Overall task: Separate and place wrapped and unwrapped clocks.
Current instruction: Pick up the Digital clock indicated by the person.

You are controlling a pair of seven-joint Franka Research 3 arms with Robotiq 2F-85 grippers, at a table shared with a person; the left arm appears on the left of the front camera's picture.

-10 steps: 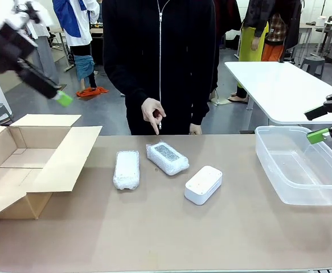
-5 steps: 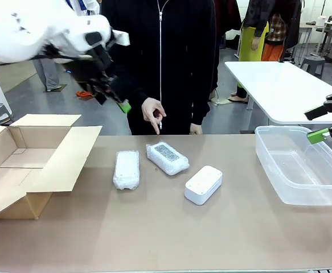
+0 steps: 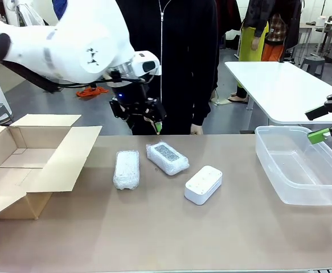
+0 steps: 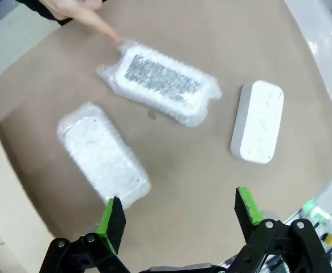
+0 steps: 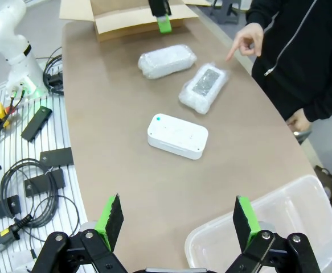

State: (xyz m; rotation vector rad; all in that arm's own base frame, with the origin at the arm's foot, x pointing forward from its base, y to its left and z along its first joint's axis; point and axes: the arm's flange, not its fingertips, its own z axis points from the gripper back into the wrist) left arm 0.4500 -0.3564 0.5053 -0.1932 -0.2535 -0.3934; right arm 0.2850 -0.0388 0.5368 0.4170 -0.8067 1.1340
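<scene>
A: Containers?
B: Cardboard box (image 3: 17,165) at the table's left end, flaps open, bare cardboard inside. Clear plastic tub (image 3: 271,159) at the right end, its bottom showing through.
A: Clocks?
B: All three lie on the table (image 3: 154,239) between them. Plain wrapped clock (image 3: 126,169) leftmost, dark-faced wrapped clock (image 3: 167,157) just beside it, bare white clock (image 3: 203,184) nearer the tub. None touching.
A: Grippers?
B: Left gripper (image 4: 179,211) hangs above the wrapped pair, jaws spread wide, gripping nothing. Right gripper (image 5: 174,219) above the tub's right end, jaws spread too.
A: View differences?
B: Left wrist view gives the person's hand (image 4: 74,8), fingertip at the dark-faced one's wrap; in the front view the arm covers it. Right wrist view adds cables (image 5: 12,170) on a rack beside the table.
</scene>
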